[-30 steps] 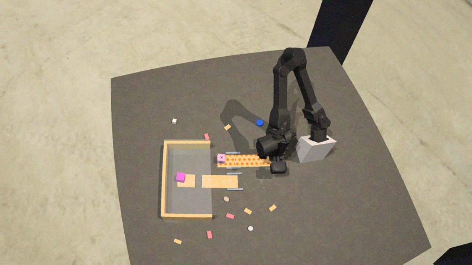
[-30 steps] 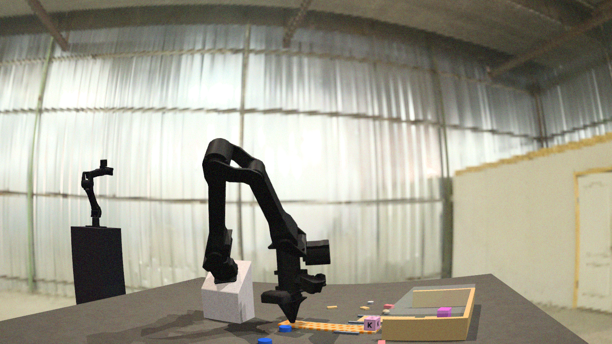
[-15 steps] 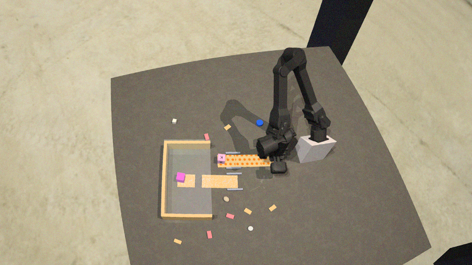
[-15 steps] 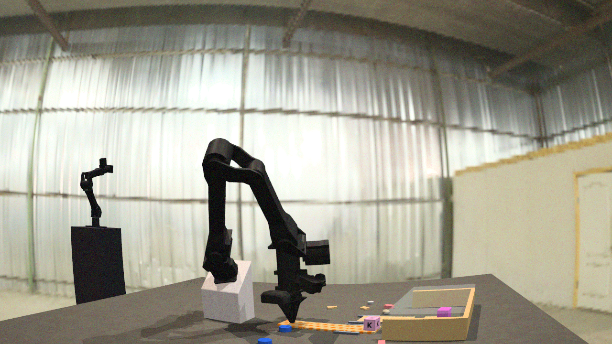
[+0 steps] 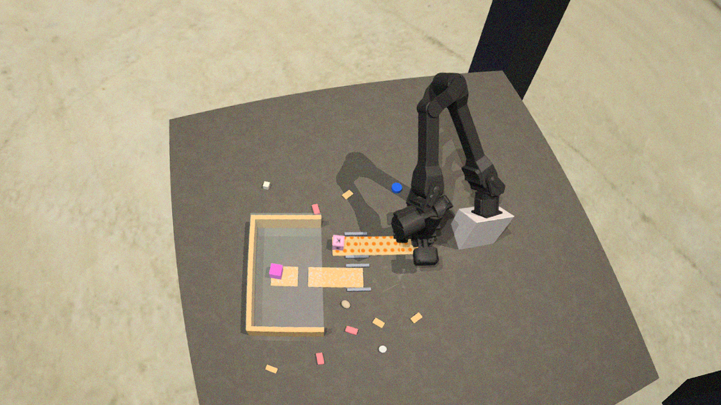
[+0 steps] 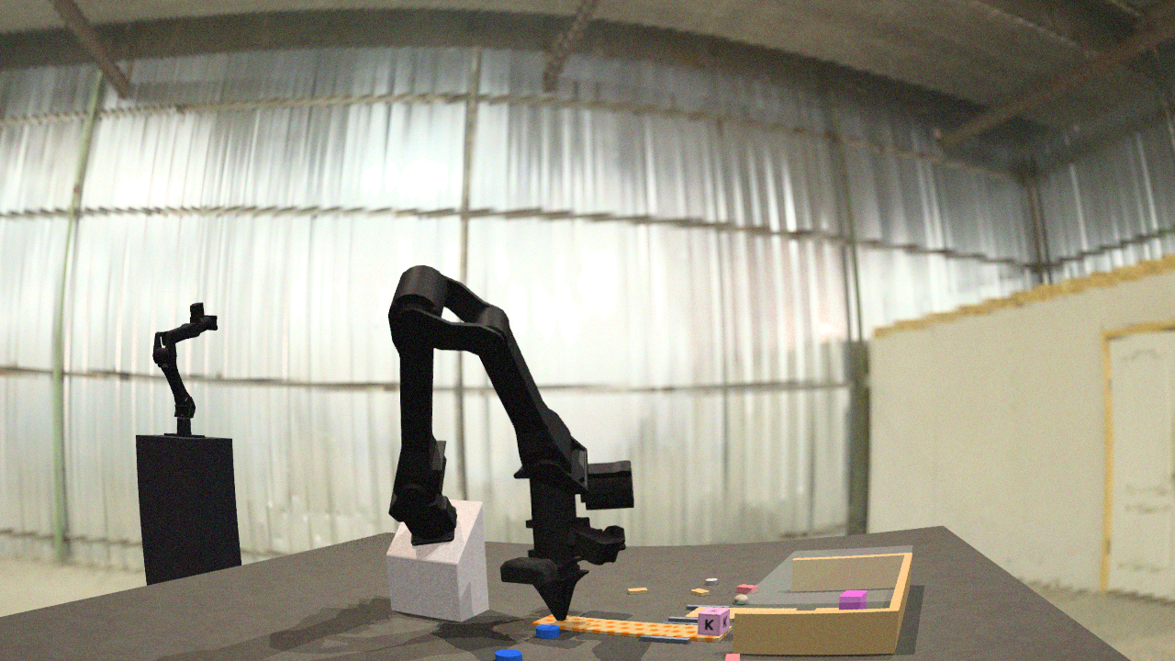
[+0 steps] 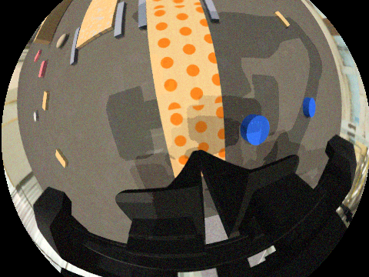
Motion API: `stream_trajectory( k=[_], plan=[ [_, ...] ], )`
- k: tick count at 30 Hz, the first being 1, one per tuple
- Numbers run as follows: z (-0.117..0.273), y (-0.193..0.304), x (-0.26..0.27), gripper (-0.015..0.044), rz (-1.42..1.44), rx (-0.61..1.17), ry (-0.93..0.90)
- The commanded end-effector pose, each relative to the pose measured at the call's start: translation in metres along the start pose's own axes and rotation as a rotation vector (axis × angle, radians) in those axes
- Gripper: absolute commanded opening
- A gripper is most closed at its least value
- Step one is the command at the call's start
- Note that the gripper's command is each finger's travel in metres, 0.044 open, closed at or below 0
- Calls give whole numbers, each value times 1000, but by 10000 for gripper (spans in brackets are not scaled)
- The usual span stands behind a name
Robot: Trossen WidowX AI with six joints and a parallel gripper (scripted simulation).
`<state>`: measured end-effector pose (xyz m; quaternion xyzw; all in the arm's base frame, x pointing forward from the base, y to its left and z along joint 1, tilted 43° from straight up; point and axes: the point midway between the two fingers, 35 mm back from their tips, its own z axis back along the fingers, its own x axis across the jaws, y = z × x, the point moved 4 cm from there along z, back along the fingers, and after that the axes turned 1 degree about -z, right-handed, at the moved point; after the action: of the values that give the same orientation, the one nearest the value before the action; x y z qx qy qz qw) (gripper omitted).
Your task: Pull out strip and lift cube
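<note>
The orange-dotted strip (image 5: 378, 245) (image 6: 628, 629) (image 7: 190, 77) is in one piece and lies between two grey rails. The pink cube labelled K (image 5: 338, 241) (image 6: 712, 621) stands on its far end, just outside the open side of the walled box. The plain speckled strip (image 5: 334, 276) (image 7: 98, 19) is split by a gap from a short piece (image 5: 284, 277) inside the box; an unlabelled magenta cube (image 5: 276, 270) (image 6: 853, 599) sits at that piece. My gripper (image 6: 562, 616) (image 7: 197, 154) is shut, pointing down, its tips at the dotted strip's near end. Nothing shows between the fingers. In the top view the hand hides the tips.
The wooden-walled box (image 5: 250, 273) (image 6: 813, 632) has a see-through cover. Grey rails (image 5: 355, 233) (image 7: 120, 19) flank both strips. A blue disc (image 6: 548, 631) (image 7: 255, 129) lies beside the dotted strip, another (image 7: 309, 107) farther off. Small yellow and red blocks and a tan pebble (image 5: 346, 304) are scattered around.
</note>
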<state>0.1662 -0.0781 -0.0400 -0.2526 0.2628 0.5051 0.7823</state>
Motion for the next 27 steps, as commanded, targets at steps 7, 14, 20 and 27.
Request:
stream_trajectory(
  k=[7,14,20,27],
  plan=[
    [-3,8,-2,0,5,26,0],
    [-3,8,-2,0,5,26,0],
    [26,-3,1,0,3,16,-4],
    [40,-13,0,53,-58,26,-1]
  ],
)
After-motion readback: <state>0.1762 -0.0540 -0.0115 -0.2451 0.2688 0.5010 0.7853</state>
